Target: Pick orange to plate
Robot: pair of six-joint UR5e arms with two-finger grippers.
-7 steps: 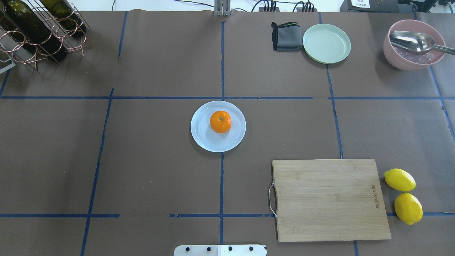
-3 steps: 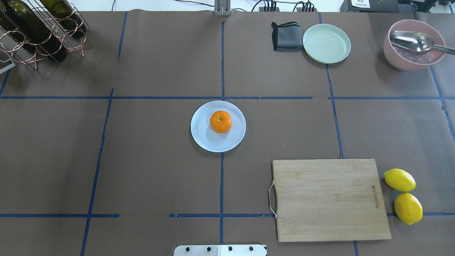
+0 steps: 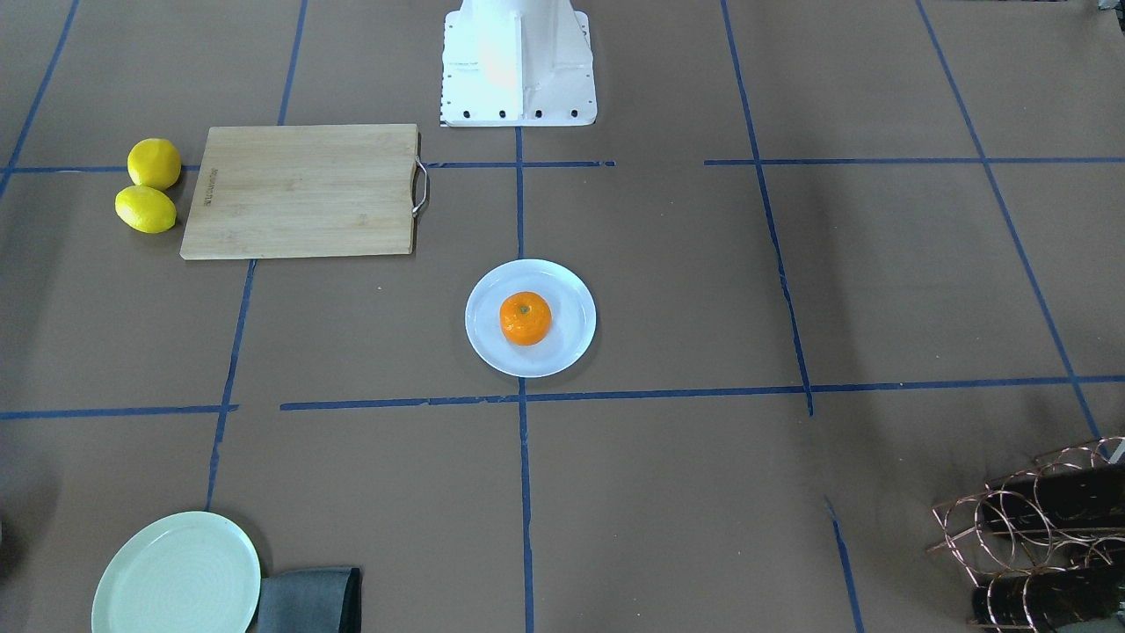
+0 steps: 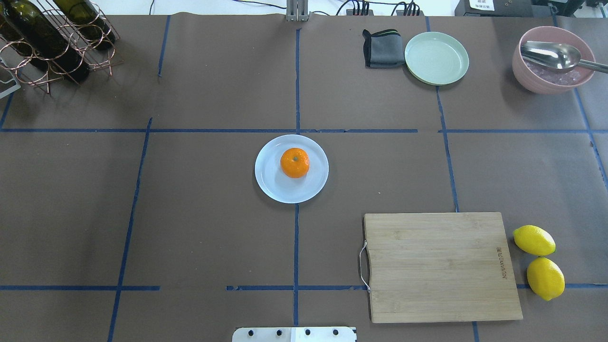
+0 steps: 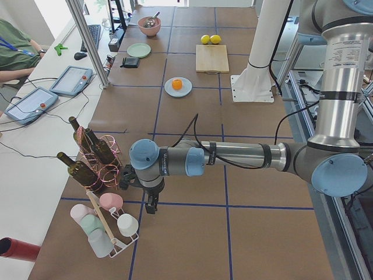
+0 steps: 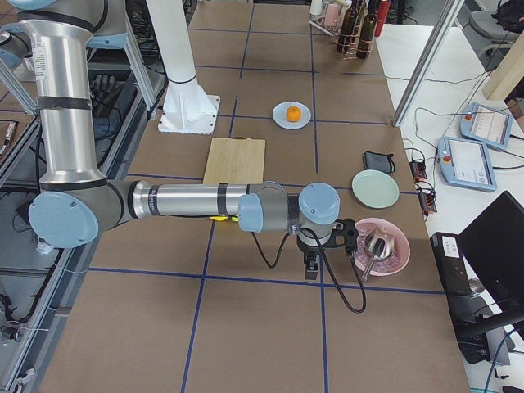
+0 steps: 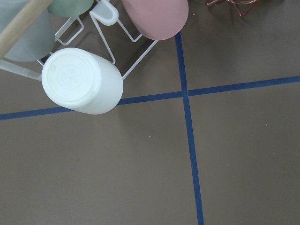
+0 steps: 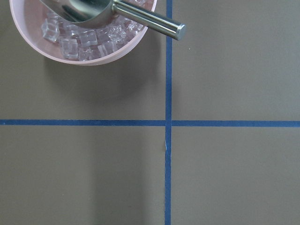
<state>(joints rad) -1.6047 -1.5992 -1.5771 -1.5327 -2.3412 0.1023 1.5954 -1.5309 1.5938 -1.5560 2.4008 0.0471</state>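
Observation:
The orange (image 4: 294,163) sits stem-up on the pale bluish-white plate (image 4: 273,185) at the table's centre; it rests slightly off the plate's middle. The front-facing view shows the same orange (image 3: 526,317) on the plate (image 3: 571,308). Both arms are far from it, at opposite ends of the table. My left gripper (image 5: 151,207) points down beside the cup rack, and my right gripper (image 6: 310,268) points down beside the pink bowl. Each shows only in a side view, so I cannot tell whether either is open or shut. Neither wrist view shows any fingers.
A wooden cutting board (image 4: 441,266) lies at the near right, with two lemons (image 4: 534,240) beside it. A pale green plate (image 4: 436,58) and a grey cloth (image 4: 382,47) are at the far right, near a pink bowl (image 4: 522,76) of ice with a metal scoop. A bottle rack (image 4: 47,42) stands far left, cups (image 7: 79,82) beyond it.

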